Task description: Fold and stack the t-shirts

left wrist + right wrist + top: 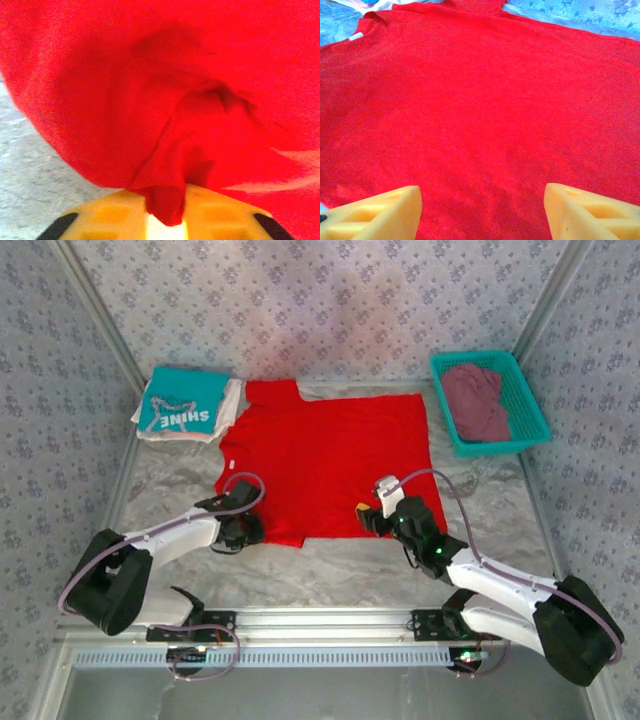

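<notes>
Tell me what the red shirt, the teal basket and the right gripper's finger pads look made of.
Red t-shirt: soft matte cloth; it bunches and wrinkles. Teal basket: likely moulded plastic; slotted rigid walls. Right gripper's pads: yellow, matte, perhaps plastic or foam; unclear.

My left arm (165, 537) lies low, stretched from its base toward the middle. The left gripper (238, 528) sits at the near left corner of the red t-shirt (325, 455). In the left wrist view its yellow fingers (220, 210) are pressed together, with a fold of this cloth pinched between them. My right arm (500, 585) reaches in from the right side, also low. The right gripper (368, 517) is at the near edge of the shirt, its fingers (375, 212) wide apart above flat cloth.
</notes>
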